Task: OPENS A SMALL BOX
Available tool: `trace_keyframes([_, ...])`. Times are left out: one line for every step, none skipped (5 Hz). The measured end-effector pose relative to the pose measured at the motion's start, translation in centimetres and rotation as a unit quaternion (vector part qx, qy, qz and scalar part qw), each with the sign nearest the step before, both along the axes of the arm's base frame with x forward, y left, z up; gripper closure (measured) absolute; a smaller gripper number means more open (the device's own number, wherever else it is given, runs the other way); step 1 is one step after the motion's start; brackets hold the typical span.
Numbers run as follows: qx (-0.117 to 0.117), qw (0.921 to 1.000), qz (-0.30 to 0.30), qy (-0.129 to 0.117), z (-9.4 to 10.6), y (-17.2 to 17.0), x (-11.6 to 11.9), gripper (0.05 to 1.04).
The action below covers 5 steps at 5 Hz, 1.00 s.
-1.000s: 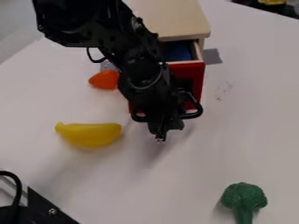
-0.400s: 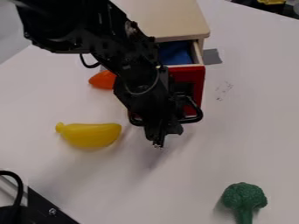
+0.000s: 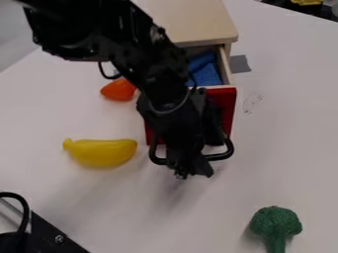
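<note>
Wood, pale and smooth, tops the small box [image 3: 198,24]; its red-fronted drawer [image 3: 226,103] stands open. How wide the gripper [image 3: 190,171] is, I cannot tell.

The drawer [image 3: 228,101] is red in front, with blue stuff [image 3: 208,75] inside. Near it are a yellow banana [image 3: 102,152] and an orange toy [image 3: 118,90]. Green broccoli [image 3: 275,222] is well apart from it.

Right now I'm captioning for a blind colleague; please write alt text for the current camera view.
A black robot gripper at the curved black handle of a red-fronted drawer, partly out of a pale wooden box, with something blue inside. On the white table lie a small orange toy, a yellow toy banana and, at lower right, green toy broccoli.
</note>
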<state>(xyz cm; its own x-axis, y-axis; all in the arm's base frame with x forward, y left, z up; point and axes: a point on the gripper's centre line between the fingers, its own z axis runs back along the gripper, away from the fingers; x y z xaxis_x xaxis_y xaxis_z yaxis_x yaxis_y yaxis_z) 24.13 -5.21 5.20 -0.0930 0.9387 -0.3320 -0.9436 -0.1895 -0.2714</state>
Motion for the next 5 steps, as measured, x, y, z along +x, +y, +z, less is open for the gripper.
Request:
trace_keyframes([-0.011, 0.9992, -0.027, -0.029, 2.5, -0.2, 2.2, 0.065])
trace_keyframes([-0.012, 0.9951, -0.071, -0.068, 4.6, -0.1, 3.9, 0.077])
trace_keyframes([0.001, 0.9779, -0.183, -0.101, 6.8, -0.4, 4.6, 0.082])
trace_keyframes([0.013, 0.9483, -0.296, -0.113, 8.3, -1.0, 3.7, 0.083])
trace_keyframes([0.037, 0.9145, -0.385, -0.118, 9.8, -1.6, 1.5, 0.083])
